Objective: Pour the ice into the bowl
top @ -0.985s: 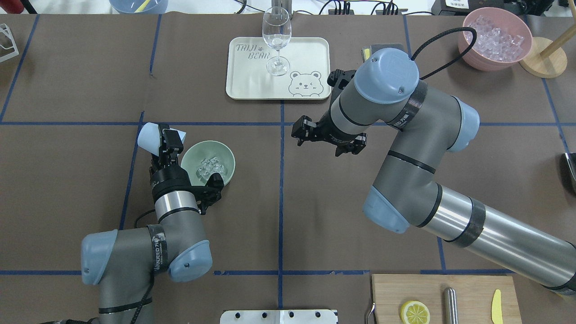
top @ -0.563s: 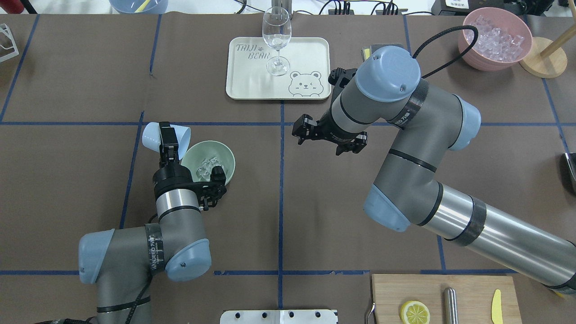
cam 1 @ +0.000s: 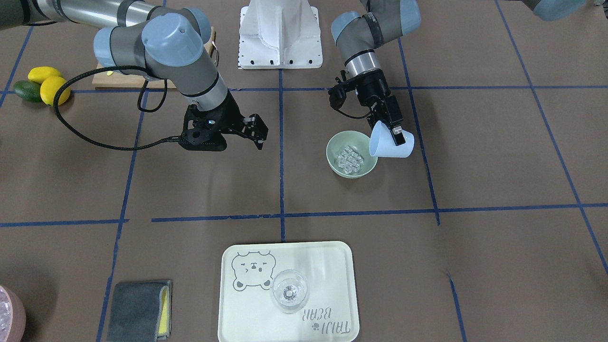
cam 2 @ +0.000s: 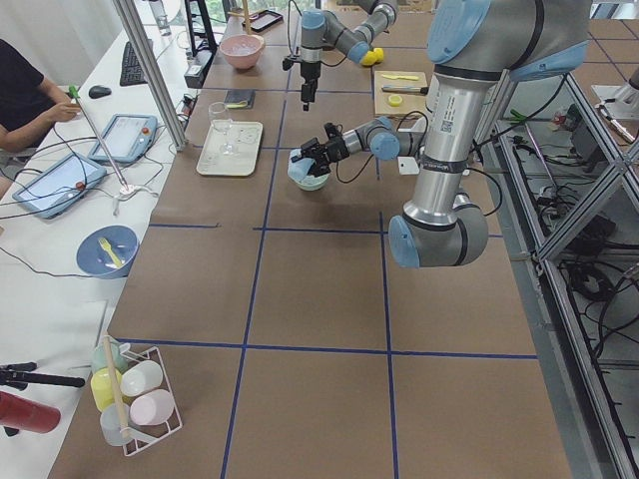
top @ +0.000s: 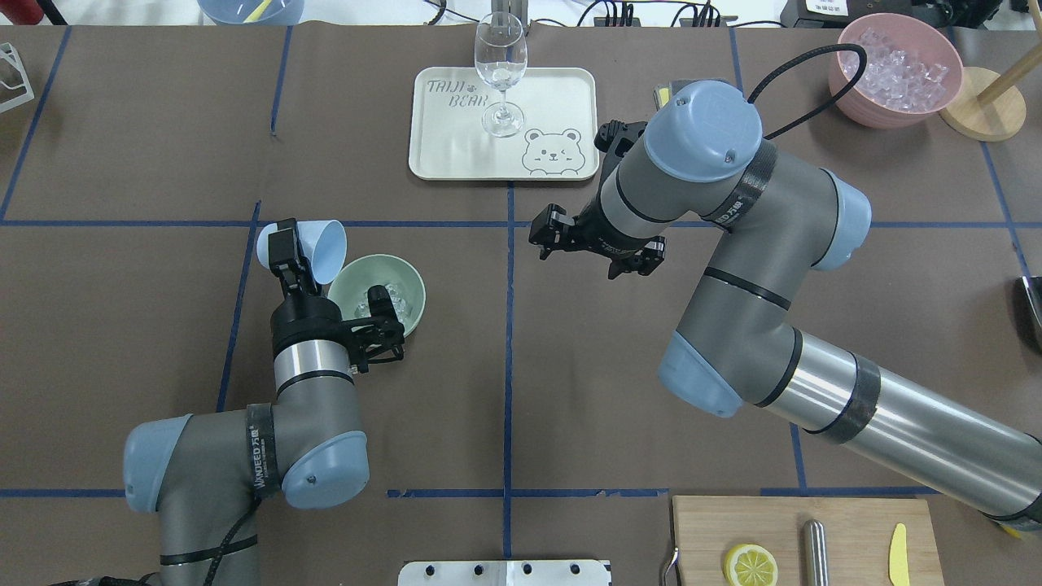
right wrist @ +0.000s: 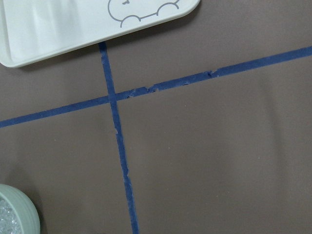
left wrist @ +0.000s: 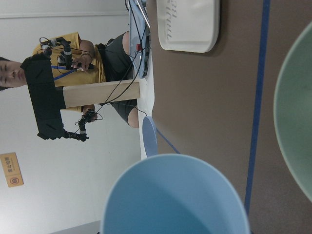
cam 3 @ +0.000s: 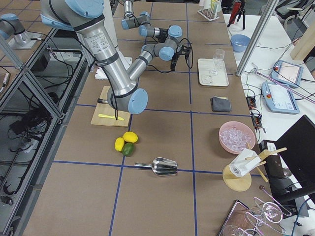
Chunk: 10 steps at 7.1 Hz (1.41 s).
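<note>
Ice cubes [top: 399,297] in round sage-green bowl [top: 411,305]; left hand [top: 289,248] clamps tilted pale-blue cup [top: 321,248] at bowl's 10 o'clock; right hand [top: 539,234] fingers apart.

A cream tray [top: 553,89] with a bear drawing lies at the middle of the table's far edge, with a clear wine glass [top: 500,73] upright on it and a folded grey cloth [cam 1: 137,308] near it toward the right end. In the far right corner a pink bowl [top: 883,118] sits just beside a round wooden stand [top: 981,114]. At the near edge a wooden cutting board [top: 708,529] bears a lemon slice [top: 750,565], a yellow knife [top: 898,553] and a metal handle [top: 814,552], with two lemons [cam 1: 53,90] and a green fruit [cam 1: 26,91] beyond it toward the right end.
</note>
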Tool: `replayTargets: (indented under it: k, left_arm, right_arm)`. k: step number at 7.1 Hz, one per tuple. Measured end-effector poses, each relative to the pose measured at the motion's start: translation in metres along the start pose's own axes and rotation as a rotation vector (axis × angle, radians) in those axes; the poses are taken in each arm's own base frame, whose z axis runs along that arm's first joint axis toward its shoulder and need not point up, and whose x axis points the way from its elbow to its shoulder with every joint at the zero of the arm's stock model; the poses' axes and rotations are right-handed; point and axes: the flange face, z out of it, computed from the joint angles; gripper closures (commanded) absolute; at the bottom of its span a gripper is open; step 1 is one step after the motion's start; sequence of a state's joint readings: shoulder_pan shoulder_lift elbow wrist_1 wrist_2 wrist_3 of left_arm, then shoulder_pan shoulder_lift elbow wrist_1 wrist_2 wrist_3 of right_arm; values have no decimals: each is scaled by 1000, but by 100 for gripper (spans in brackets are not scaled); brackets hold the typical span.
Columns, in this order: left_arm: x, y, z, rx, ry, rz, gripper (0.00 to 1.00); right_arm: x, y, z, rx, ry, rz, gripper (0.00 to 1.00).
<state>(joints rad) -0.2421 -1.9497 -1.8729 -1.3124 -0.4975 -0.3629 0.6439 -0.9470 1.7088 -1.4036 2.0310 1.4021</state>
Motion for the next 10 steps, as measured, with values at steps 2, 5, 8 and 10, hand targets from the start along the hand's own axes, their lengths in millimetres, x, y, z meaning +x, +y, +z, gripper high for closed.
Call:
replayTargets:
  k: [2,5,8,10]
  left_arm:
    - [-6,16,-1,-19,54,-121,100]
    - [-8,62,6,6,84,-361,100]
    - [-1,174,30,120,168,-631,100]
    - [10,240,45,159,246,-691,100]
  right_arm:
    - [-1,-1,-1,2,-1,1,0]
    - [-3,-2,-3,5,-4,1,0]
    - [-5,-1,-5,4,-7,0,0]
    - [-5,0,-7,1,-11,-1,0]
